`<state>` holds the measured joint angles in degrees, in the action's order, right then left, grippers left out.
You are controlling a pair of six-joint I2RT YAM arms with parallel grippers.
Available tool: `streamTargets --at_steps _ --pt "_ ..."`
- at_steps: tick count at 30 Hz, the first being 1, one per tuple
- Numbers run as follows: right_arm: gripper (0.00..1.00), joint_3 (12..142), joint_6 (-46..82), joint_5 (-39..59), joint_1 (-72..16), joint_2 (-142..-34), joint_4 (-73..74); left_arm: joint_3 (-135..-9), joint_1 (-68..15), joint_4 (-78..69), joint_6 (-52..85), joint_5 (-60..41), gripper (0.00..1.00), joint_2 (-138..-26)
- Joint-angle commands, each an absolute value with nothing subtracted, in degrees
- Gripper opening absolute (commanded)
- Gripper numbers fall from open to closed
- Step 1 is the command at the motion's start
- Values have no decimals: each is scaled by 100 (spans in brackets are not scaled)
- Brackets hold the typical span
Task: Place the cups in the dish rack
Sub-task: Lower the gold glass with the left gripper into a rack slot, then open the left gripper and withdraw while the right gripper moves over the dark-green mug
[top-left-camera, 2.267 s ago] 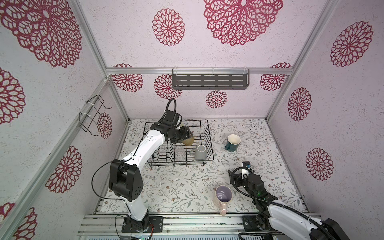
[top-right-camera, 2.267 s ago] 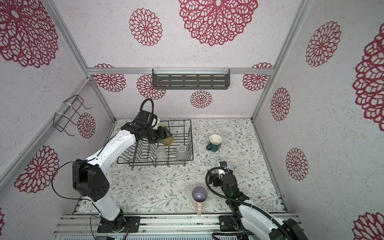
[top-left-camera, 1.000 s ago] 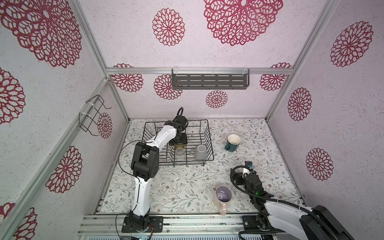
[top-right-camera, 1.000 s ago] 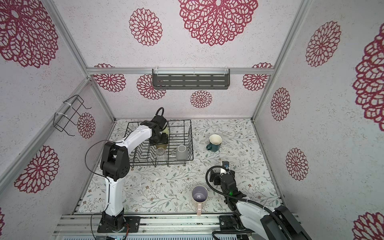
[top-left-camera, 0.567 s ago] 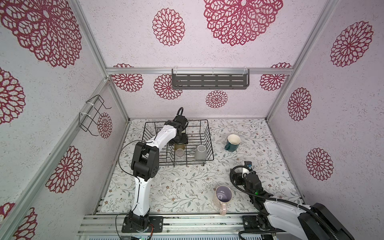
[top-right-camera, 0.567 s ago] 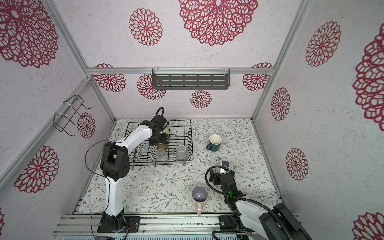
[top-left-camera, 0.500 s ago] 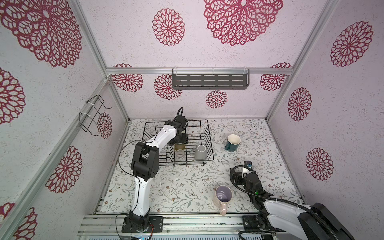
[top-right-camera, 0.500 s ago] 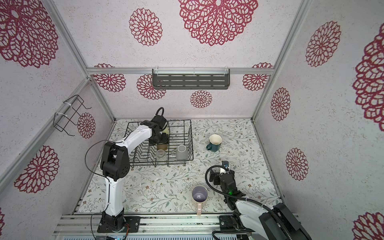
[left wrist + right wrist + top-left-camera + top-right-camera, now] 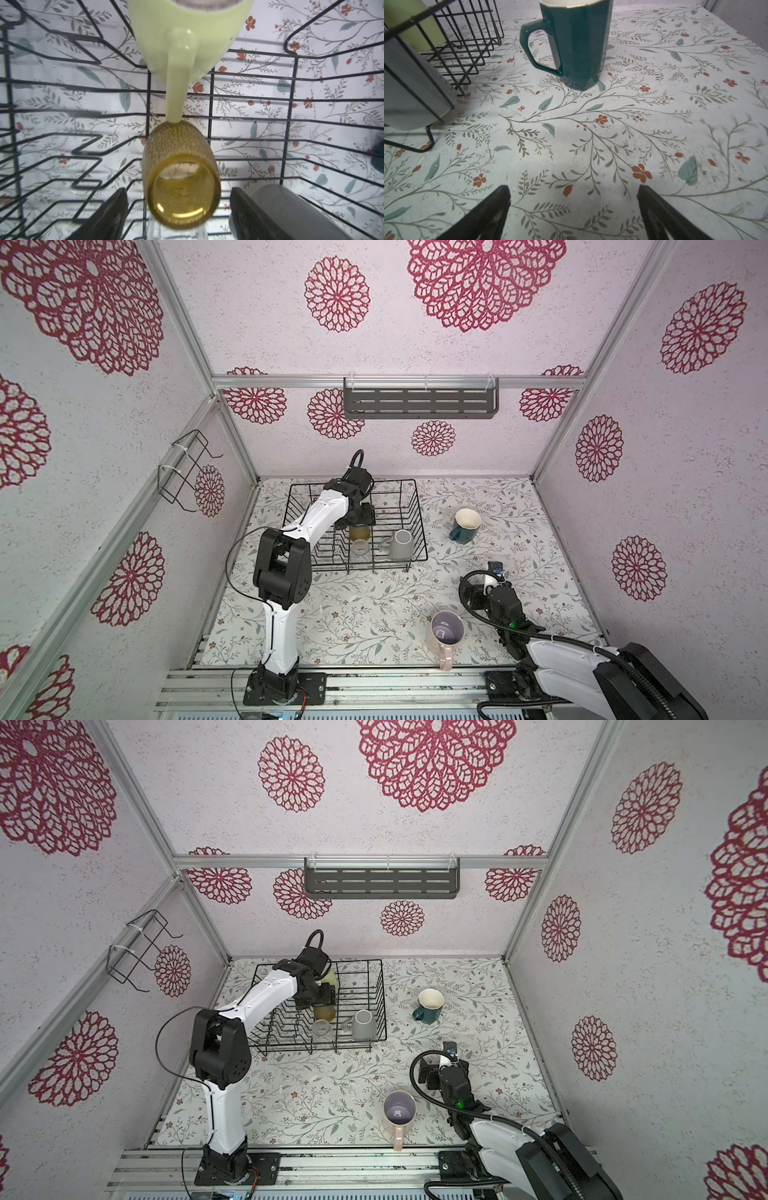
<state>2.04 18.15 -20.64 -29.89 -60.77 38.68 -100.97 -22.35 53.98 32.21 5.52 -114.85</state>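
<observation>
The dish rack (image 9: 390, 480) holds the amber tumbler (image 9: 180, 182), the clear glass (image 9: 360, 547), the grey mug (image 9: 402, 544) and the pale yellow-green mug (image 9: 187, 31). My left gripper (image 9: 177, 191) hangs open inside the rack. The tumbler stands between its fingers (image 9: 112, 212), with a gap on each side. The mug's handle touches the tumbler's far end. The dark teal mug (image 9: 581, 41) stands upright on the table right of the rack. The pink mug (image 9: 446, 628) stands near the front edge. My right gripper (image 9: 574, 193) is open and empty, low over the table, facing the teal mug.
A dark grey slotted shelf (image 9: 419, 403) hangs on the back wall. A small bent wire holder (image 9: 185, 472) hangs on the left wall. Patterned walls close in the table on three sides. The left arm (image 9: 324, 514) stretches over the rack's left half.
The left gripper brought the amber tumbler down into the rack beside the yellow-green mug, and its jaws have opened off it. The right arm has barely moved.
</observation>
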Motion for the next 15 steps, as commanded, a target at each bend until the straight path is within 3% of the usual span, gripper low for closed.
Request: streamTargets --at_steps 1,7,15 --pt "99 426 2518 -2973 -3023 -5958 3884 -9814 -2265 5223 3337 649 81 -10563" --pt "99 488 2257 -2337 -3022 -5671 3532 -9103 -2270 5063 3306 621 82 -9407" --pt "99 1491 2182 -2011 -2990 -6325 2011 -7218 -2248 4392 3497 1054 85 -7268"
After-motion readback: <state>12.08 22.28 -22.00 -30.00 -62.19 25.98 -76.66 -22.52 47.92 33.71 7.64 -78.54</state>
